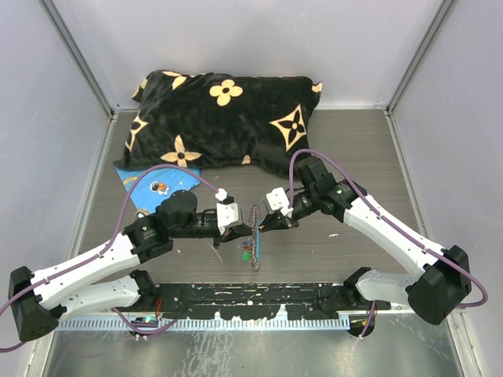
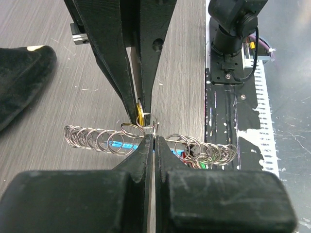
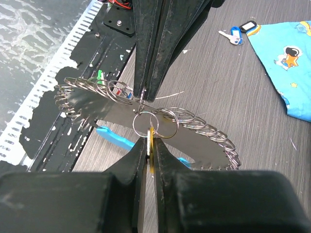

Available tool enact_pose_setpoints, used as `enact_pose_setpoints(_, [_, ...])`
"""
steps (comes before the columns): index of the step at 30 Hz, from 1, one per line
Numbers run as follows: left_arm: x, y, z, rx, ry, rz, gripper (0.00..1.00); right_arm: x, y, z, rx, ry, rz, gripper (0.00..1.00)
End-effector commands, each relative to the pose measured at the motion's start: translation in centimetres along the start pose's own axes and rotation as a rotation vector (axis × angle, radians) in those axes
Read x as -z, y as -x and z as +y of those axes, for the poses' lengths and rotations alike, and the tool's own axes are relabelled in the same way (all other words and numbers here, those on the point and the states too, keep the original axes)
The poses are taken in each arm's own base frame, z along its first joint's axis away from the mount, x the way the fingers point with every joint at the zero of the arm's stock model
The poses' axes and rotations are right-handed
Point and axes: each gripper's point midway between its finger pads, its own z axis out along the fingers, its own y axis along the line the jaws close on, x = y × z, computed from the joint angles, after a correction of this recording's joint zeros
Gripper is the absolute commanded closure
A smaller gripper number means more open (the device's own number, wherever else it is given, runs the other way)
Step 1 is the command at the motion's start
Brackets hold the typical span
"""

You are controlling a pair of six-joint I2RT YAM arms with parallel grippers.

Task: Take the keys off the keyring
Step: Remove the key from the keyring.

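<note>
1. The keyring [image 1: 255,263] is held between both arms. In the top view its long axis runs 12 to 6, and the keys [image 1: 246,253] bunch at the 6 o'clock end.
2. The left gripper [image 1: 244,233] is clamped on it from 9 o'clock.
3. The right gripper [image 1: 263,228], at 3 o'clock, pinches a yellow piece [image 3: 150,145] below a small ring. Neither arm is nearer.
4. Only the right wrist view shows two tagged loose keys [image 3: 235,33] beside the blue cloth [image 3: 286,63].
</note>
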Motion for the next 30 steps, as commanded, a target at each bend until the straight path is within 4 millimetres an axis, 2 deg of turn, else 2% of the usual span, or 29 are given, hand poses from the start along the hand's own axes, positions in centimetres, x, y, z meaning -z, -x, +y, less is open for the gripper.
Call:
enact_pose_setpoints(1, [0.5,4.1,0.8,-0.031,0.051,-0.164,1.0,0.1,0.4,-0.5,0.057,-0.015,-0.002,0.84])
enact_pose_setpoints(5, [0.5,4.1,1.1,-0.006,0.084,-0.204,1.0,0.3,0.7,-0.4,0.064,-0.018,-0.001,0.76])
enact_pose_setpoints(11, [1.0,4.5,1.3,0.015,0.12,-0.276,1.0,0.4,0.9,-0.4,0.061,-0.016,-0.004,0.7])
enact_pose_setpoints(16, [1.0,4.5,1.3,0.04,0.124,-0.308,1.0,1.3,3.8,0.2,0.02,0.015,-0.104,0.63])
enact_pose_setpoints(24, [1.1,5.2,1.4,0.07,0.139,-0.385,1.0,1.2,5.5,0.6,-0.061,0.063,-0.19,0.62])
enact_pose_setpoints(30, [1.2,5.3,1.7,0.08,0.154,-0.405,1.0,1.1,5.4,0.5,-0.083,0.062,-0.191,0.65])
